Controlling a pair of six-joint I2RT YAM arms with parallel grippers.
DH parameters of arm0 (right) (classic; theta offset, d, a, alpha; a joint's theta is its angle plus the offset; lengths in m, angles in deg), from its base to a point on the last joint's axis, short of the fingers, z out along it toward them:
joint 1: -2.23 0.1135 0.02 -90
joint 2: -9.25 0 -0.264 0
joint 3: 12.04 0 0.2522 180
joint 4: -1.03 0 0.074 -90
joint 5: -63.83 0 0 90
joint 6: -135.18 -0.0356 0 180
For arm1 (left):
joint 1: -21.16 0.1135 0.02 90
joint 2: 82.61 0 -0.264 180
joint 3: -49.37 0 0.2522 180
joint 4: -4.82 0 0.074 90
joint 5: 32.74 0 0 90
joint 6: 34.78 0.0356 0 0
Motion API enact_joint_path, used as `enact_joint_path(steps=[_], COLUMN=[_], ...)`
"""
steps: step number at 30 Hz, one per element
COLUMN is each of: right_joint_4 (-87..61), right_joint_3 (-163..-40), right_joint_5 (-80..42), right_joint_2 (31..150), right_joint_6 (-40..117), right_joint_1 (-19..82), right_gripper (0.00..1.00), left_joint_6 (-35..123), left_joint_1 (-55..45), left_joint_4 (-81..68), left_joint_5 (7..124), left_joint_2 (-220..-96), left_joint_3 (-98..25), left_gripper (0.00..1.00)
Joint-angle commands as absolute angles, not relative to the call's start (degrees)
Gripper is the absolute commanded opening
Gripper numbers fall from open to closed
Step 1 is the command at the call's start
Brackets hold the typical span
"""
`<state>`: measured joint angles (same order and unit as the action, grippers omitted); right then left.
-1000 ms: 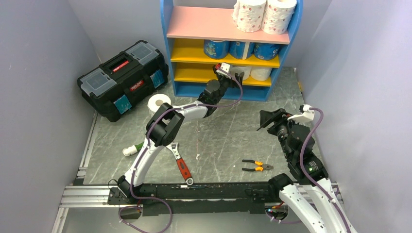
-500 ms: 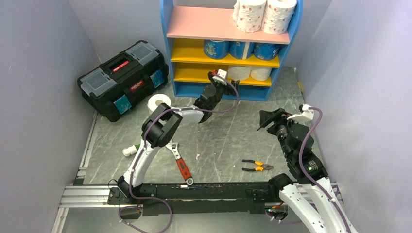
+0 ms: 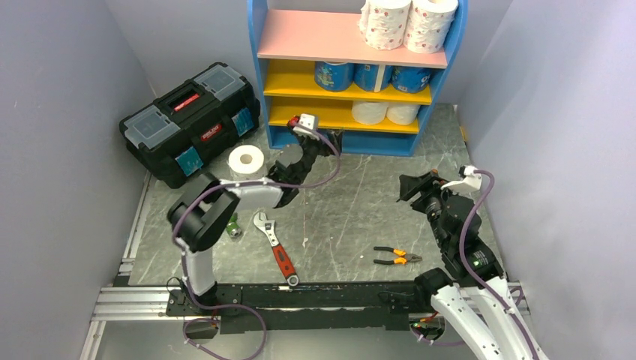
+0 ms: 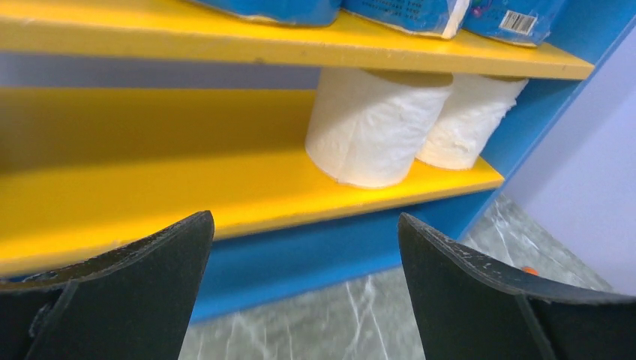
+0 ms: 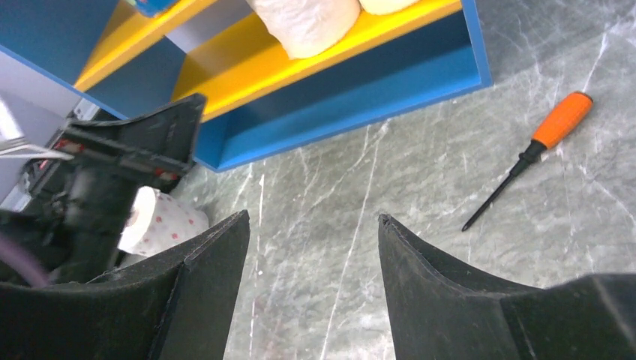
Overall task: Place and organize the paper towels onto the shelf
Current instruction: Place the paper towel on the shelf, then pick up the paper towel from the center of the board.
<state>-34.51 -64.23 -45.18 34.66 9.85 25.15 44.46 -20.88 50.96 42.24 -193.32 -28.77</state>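
Observation:
The blue-framed shelf (image 3: pixel 260 67) stands at the back. Its pink top board holds two pink-dotted paper towels (image 3: pixel 386 24). The middle yellow board holds three blue-wrapped rolls (image 3: pixel 334 76). The lower yellow board holds two plain white rolls (image 3: pixel 369 112), which the left wrist view (image 4: pixel 371 127) shows side by side at the right end. One more roll (image 3: pixel 246 159) stands on the floor by the toolbox, and the right wrist view (image 5: pixel 161 221) shows its pink dots. My left gripper (image 3: pixel 328 139) (image 4: pixel 304 217) is open and empty, just in front of the shelf's base. My right gripper (image 3: pixel 409 187) (image 5: pixel 313 217) is open and empty above the floor.
A black toolbox (image 3: pixel 191 120) sits at the left. A red-handled wrench (image 3: pixel 276 249) and pliers (image 3: pixel 397 257) lie on the floor near the arms. An orange-handled screwdriver (image 5: pixel 525 157) lies right of the shelf. A small green and white object (image 3: pixel 233 227) lies under my left arm. Grey walls close both sides.
My left gripper has drawn back from the lower yellow board and moved left, its elbow swinging left. The plain rolls stay on the board. The right arm has hardly moved.

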Motion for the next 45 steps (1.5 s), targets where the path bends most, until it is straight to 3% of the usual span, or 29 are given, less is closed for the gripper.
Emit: enact_joint_path(steps=[1,7,11,13,18,27,34,45], right_joint_4=[-32.7,-30.0,-27.7,-28.5,-30.3,-28.9,-25.0,-28.9], right_joint_3=[-60.8,-56.6,-57.0,-57.4,-59.6,-69.6,-67.0,-63.6], right_joint_5=[-44.4,-37.8,-23.7,-22.3,-24.1,-35.6,-35.1,-37.7], right_joint_2=[33.0,32.7,37.3,40.6,49.1,66.9,67.9,61.0], right_joint_6=[7.9,6.4,9.5,9.8,11.6,11.9,7.7,7.9], right_joint_1=[25.2,25.2,25.4,25.6,29.2,42.2,42.3,42.3], right_gripper=[0.66,0.68,0.65,0.65,0.65,0.65,0.66,0.66], left_joint_6=[38.4,36.1,29.4,25.2,13.0,15.3,15.3,9.9], left_joint_1=[-22.8,-25.6,-25.4,-25.2,-22.1,-10.4,10.8,14.0], left_joint_4=[43.7,19.4,-12.5,-25.5,-43.7,-46.4,-45.8,-41.2], left_joint_5=[37.0,28.2,17.4,14.0,18.8,31.8,55.6,58.3], left_joint_2=[-180.9,-160.3,-152.5,-150.0,-139.9,-124.8,-133.2,-147.3], left_joint_3=[-19.2,-7.9,-12.8,-15.4,-14.0,-8.0,-11.1,-18.9], left_gripper=[0.99,1.00,0.99,0.99,0.99,0.99,0.99,0.97])
